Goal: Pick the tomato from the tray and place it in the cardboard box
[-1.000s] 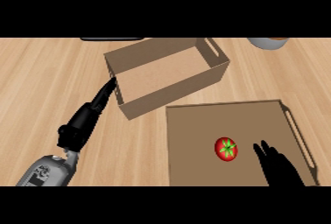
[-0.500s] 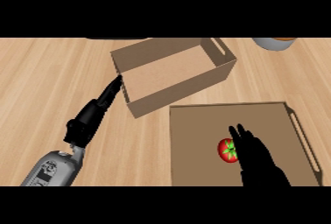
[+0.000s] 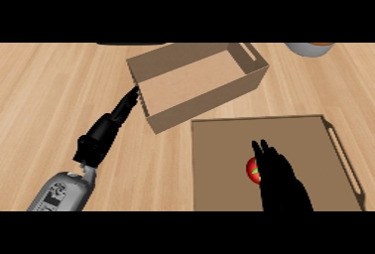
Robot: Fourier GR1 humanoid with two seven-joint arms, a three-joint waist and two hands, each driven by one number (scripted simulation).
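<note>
I see the tomato (image 3: 253,171) on the tray (image 3: 219,163), my right hand (image 3: 282,181) over it, fingers straight; grasping and boxing remain.

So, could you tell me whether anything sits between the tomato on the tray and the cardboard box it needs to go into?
Nothing visible does. The tomato lies on the tray, partly covered by the right hand. The open box stands just beyond the tray's far edge, with only bare tray floor between them. The left hand lies along the box's left side, off that path.
</note>
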